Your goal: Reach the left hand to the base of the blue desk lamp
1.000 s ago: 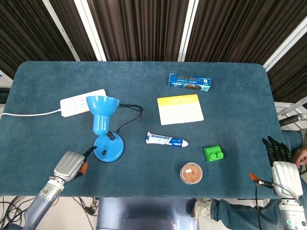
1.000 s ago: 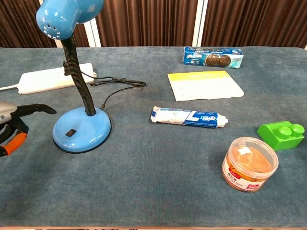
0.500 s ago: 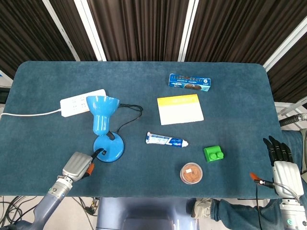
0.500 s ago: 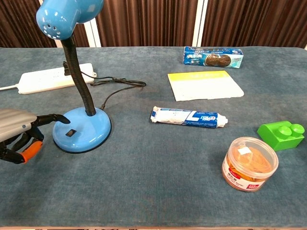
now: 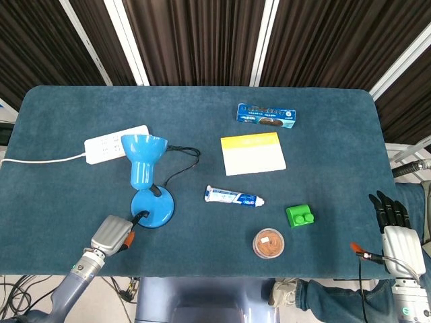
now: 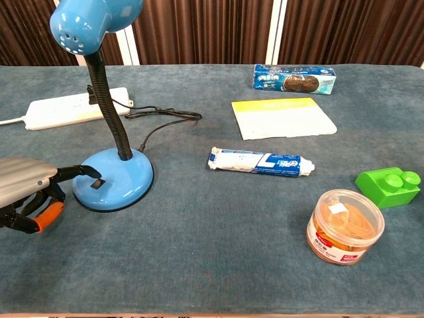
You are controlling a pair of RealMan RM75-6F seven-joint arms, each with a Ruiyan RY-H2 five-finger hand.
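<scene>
With your left hand low at the left edge of the chest view, one dark fingertip is extended onto the near-left rim of the blue desk lamp's base, the other fingers curled under and holding nothing. The lamp stands left of centre on the worktop, base round and flat, switch just beside your fingertip. Keep it light and level; push hard and that base may slide toward the cord. Your right hand sits at the lower right of the head view, fingers straight and together, gripping nothing.
</scene>
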